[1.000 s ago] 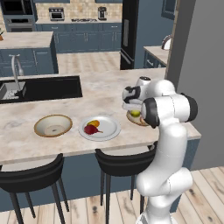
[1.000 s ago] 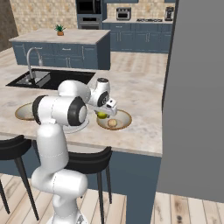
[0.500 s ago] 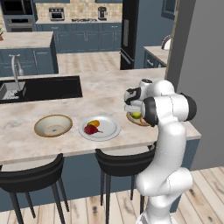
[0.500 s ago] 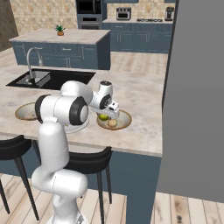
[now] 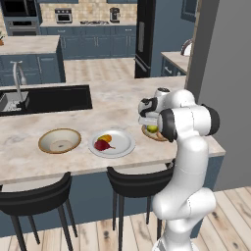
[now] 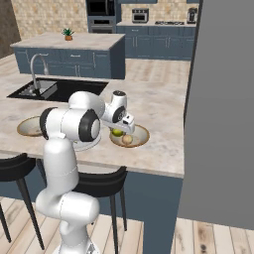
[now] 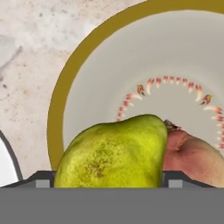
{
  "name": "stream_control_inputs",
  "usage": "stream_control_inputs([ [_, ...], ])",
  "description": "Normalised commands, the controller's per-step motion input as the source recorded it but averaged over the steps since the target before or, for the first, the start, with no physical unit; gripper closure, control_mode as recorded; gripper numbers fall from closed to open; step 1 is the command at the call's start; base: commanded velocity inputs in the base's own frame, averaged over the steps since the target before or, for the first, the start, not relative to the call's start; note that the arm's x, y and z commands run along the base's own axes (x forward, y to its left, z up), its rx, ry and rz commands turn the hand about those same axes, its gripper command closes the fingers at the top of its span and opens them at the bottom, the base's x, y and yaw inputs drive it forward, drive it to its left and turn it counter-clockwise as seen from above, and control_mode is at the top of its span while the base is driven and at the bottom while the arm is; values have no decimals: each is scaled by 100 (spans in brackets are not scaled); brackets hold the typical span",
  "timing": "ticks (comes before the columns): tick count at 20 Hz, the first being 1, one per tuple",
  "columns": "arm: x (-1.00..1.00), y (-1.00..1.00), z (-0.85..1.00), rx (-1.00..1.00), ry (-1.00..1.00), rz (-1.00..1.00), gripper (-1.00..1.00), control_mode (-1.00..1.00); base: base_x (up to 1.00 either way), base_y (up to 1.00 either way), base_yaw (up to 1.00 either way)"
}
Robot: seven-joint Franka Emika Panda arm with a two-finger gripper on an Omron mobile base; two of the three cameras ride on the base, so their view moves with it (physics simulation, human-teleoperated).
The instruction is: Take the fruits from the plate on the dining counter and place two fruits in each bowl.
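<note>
Pear [image 7: 114, 153] held over the right bowl [image 6: 140, 141]
It is gripped by the hand [image 5: 149, 123], touching the peach [image 7: 192, 158].

Yellow-green pear [image 7: 114, 152] — tan-rimmed bowl [image 7: 65, 87]

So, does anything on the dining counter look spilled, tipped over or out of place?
Nothing stands out. The plate and both bowls sit flat on the counter; the fruits lie inside them, none spilled.

The light was even and bright, shadows on the worktop [image 5: 73, 112] were soft, and all pictures were sharp.
</note>
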Motion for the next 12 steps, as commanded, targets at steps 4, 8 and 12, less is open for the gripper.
stream_control_inputs([
  [4, 0, 0, 0, 0, 0, 0, -100, -100, 0, 0, 0],
  [8, 0, -8, 2, 0, 0, 0, -100, -100, 0, 0, 0],
  [12, -29, -32, 37, 0, 0, 0, -100, -100, 0, 0, 0],
])
